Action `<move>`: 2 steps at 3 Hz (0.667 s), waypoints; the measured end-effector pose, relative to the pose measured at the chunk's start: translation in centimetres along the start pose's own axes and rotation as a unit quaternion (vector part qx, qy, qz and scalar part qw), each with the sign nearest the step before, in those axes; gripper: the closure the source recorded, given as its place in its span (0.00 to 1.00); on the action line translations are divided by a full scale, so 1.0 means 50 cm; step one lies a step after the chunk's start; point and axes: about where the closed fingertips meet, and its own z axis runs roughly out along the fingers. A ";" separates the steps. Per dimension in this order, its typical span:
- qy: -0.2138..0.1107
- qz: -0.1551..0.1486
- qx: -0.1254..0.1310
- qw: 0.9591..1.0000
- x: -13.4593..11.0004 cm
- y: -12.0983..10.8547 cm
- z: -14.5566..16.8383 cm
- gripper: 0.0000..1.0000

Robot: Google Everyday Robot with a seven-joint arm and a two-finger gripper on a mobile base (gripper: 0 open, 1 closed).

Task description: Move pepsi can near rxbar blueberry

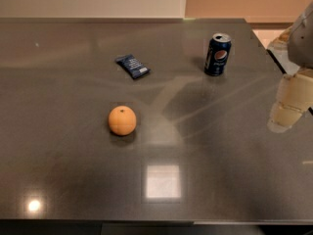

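The pepsi can (217, 54) stands upright on the dark grey table (73, 170), at the far right. The rxbar blueberry (132, 66), a flat navy wrapper with white print, lies to the can's left, well apart from it. My gripper (288, 106) hangs at the right edge of the view, in front of and to the right of the can, not touching it.
An orange (122, 120) sits in front of the rxbar, toward the middle of the table. The table's right edge runs just behind my arm, and its front edge lies along the bottom of the view.
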 end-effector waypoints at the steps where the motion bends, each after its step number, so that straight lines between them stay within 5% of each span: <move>1: 0.000 0.000 0.001 1.000 0.000 -0.001 0.000 0.00; 2: -0.022 0.015 0.008 1.000 -0.014 -0.047 0.004 0.00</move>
